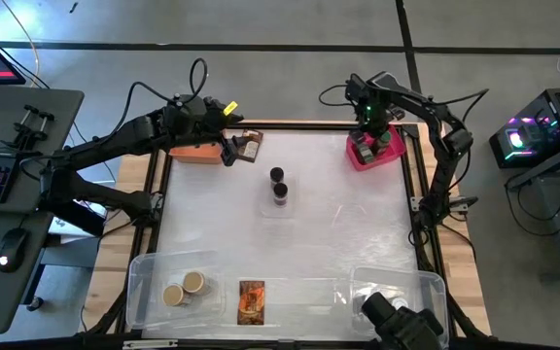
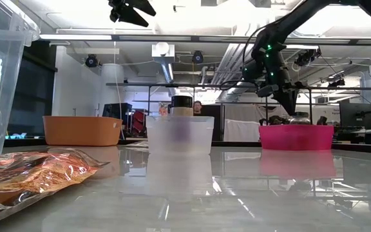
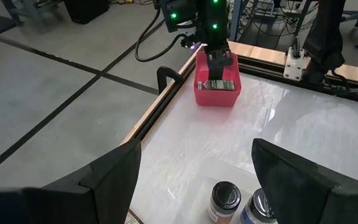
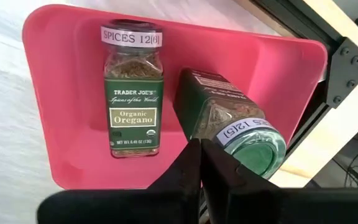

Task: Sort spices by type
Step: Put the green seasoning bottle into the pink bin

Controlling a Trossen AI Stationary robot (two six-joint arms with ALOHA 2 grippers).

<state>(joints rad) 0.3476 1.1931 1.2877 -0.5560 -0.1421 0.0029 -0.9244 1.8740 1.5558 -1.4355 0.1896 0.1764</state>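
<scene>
Two oregano spice jars lie in the pink bin (image 4: 61,93) at the table's far right: one label up (image 4: 132,106), one green-capped and tilted (image 4: 229,121). My right gripper (image 4: 199,155) hangs shut just above them, pointing down. My left gripper (image 1: 229,148) is open and held high by the orange bin (image 1: 194,154), with a brown packet (image 1: 251,146) beside it. Two dark-capped jars (image 1: 279,184) stand in a small clear tub (image 2: 179,134) mid-table. Two tan-capped jars (image 1: 184,289) stand in the near-left clear tub. An orange packet (image 1: 251,301) lies at the near edge.
A second large clear tub (image 1: 397,292) sits at the near right. The table's raised frame (image 1: 416,185) runs close along the pink bin's far and right sides. Bare white tabletop (image 1: 348,224) lies between the middle tub and the pink bin.
</scene>
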